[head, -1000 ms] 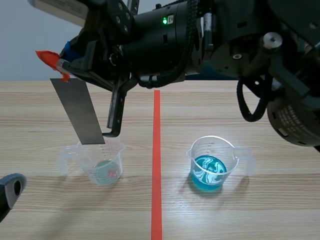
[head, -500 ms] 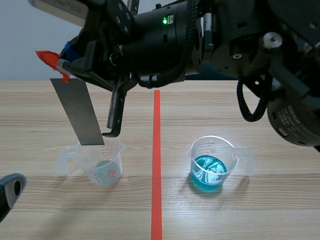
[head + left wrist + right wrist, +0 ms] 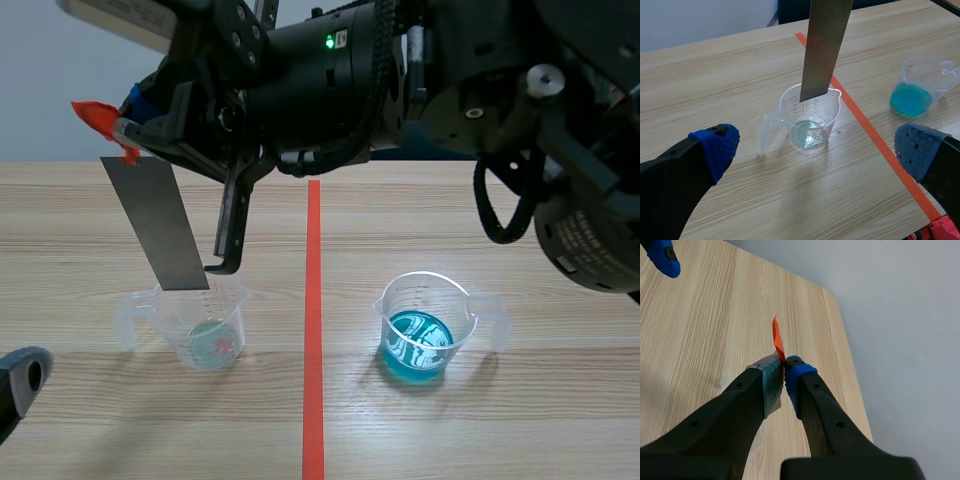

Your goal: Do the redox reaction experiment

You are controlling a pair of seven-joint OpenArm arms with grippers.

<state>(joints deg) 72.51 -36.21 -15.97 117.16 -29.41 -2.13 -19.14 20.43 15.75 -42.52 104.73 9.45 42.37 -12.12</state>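
Observation:
My right gripper (image 3: pixel 125 135) reaches across from the right and is shut on the top of a grey metal strip (image 3: pixel 155 225) with an orange tape tab (image 3: pixel 777 342). The strip (image 3: pixel 824 45) hangs tilted, its lower end at the mouth of a clear measuring cup (image 3: pixel 205 325) holding a little pale liquid. From the left wrist, that cup (image 3: pixel 810 120) stands just ahead of my open left gripper (image 3: pixel 816 149). A second clear cup (image 3: pixel 425 325) with blue liquid stands right of the red line. In the right wrist view the gripper (image 3: pixel 785 371) pinches the strip (image 3: pixel 771 385).
An orange-red tape line (image 3: pixel 313 320) runs down the wooden table (image 3: pixel 80 230) between the two cups. The blue-liquid cup (image 3: pixel 920 87) lies ahead of and beyond my left gripper's right-hand finger. One left finger (image 3: pixel 20 385) sits low near the table's front left.

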